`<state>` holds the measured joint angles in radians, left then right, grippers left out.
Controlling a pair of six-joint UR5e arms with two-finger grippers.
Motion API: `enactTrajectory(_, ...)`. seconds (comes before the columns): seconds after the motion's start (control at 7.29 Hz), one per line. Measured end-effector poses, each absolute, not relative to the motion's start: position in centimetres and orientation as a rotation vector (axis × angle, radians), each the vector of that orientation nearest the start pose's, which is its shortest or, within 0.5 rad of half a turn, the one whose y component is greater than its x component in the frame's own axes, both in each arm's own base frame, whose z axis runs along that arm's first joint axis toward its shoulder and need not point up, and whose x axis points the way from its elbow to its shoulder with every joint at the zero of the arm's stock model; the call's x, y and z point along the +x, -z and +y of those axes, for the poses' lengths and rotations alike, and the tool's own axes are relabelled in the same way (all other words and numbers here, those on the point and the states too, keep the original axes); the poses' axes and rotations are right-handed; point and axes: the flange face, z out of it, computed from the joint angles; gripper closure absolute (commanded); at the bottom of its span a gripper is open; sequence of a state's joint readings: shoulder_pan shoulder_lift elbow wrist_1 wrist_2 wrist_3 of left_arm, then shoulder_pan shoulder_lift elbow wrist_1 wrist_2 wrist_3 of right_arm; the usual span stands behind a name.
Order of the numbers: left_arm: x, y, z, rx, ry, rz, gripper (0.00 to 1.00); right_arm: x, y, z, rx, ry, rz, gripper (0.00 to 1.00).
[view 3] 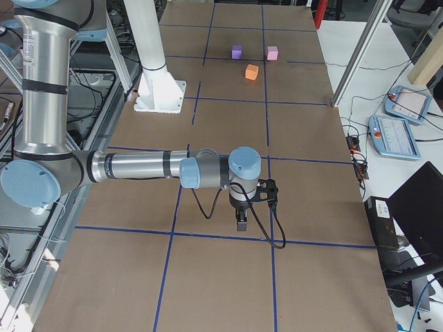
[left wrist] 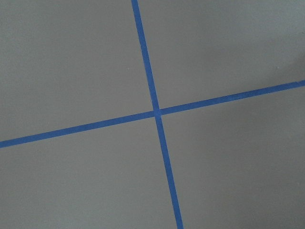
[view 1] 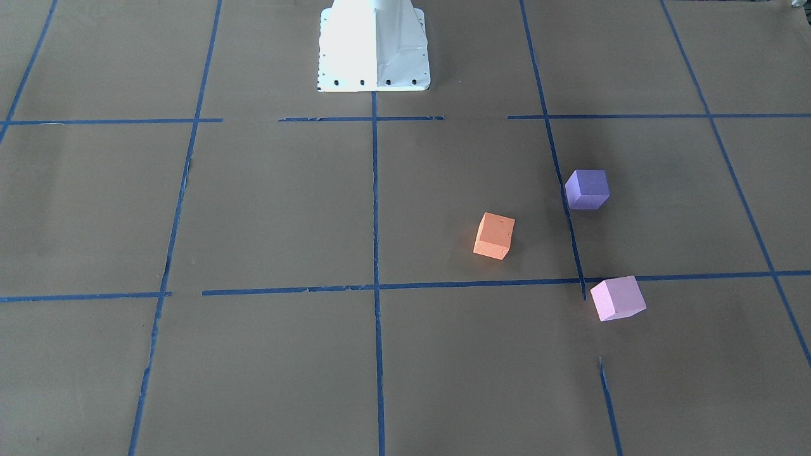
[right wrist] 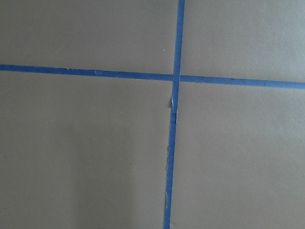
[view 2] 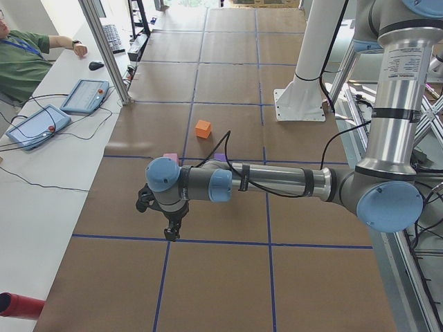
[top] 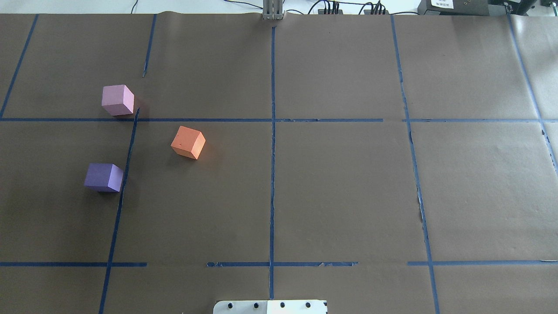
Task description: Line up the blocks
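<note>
Orange block, purple block and pink block stand apart toward the desk's left end. Left claw and right claw hover over opposite ends; whether they are open cannot be told.

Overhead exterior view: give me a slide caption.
Orange block, purple block and pink block lie apart in a triangle on the tape-gridded table, not yet lined up.

Three small matte cubes rest flat, each on one face, none touching another. All lie well beyond the left gripper. The pale pink block and the dark purple block are nearer to it, and the orange block, turned cornerwise, is farther. From the right gripper all three are far off, the orange one nearest.
</note>
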<state>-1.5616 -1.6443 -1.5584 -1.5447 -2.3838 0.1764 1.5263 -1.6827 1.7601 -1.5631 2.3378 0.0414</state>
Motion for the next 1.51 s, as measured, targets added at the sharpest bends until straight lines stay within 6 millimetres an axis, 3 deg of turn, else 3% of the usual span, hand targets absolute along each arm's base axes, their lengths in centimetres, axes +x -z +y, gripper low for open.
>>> enactTrajectory(0.41,-5.5,-62.0,-53.0,0.126,-0.204,0.807,0.0,4.4,-61.8,-45.1,0.048,0.035,-0.769,0.0)
enactTrajectory(0.69,-3.4,-59.9,-54.3,0.231,-0.285,0.802,0.0,4.4,-61.7,-45.1,0.048,0.036,-0.769,0.0)
enactTrajectory(0.82,-0.9,-57.8,-55.0,0.284,-0.323,0.813,0.0,4.4,-61.7,-45.1,0.048,0.036,-0.769,0.0)
enactTrajectory(1.1,5.3,-51.3,-55.5,0.329,-0.321,0.871,0.0,4.4,-61.7,-45.1,0.048,0.036,-0.769,0.0)
enactTrajectory(1.51,17.5,-41.3,-56.9,0.334,-0.262,0.982,0.0,4.4,-61.7,-45.1,0.048,0.036,-0.769,0.0)
